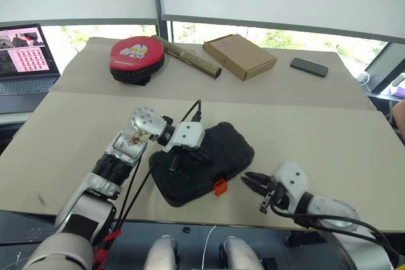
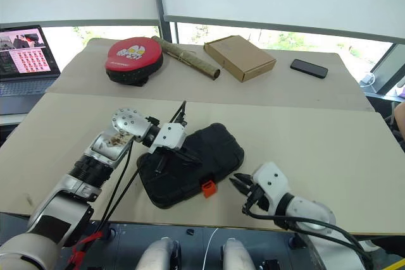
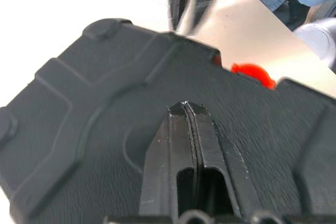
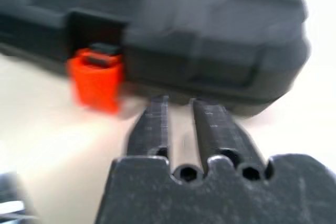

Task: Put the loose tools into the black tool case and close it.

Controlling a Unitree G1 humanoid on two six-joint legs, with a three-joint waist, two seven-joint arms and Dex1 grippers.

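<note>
Left claw (image 3: 187, 107) fingers are seen pressed together, with the tips laid on top of the black bumpy plastic tool case (image 1: 221, 150). Right claw (image 4: 180, 103) fingers are spread a little, and nothing is held between them. That claw is placed low over the big tan table (image 1: 329, 143), just beside the front edge of the case and near the small orange latch (image 1: 219, 187).

The case is found close to the near edge of the table, flat, with its lid down. Whether all the tools are inside cannot be told.

Things could go wrong from here. The latch may not be snapped shut yet, so the lid could pop up if the top claw is lifted. If the latch is pushed from the side, the whole case could be slid away. The top claw could also slip off the rounded lid.

The case is laid slanted. Its long line is run from near-left to far-right. The latch side is pointed toward the near-right, at the right claw.
</note>
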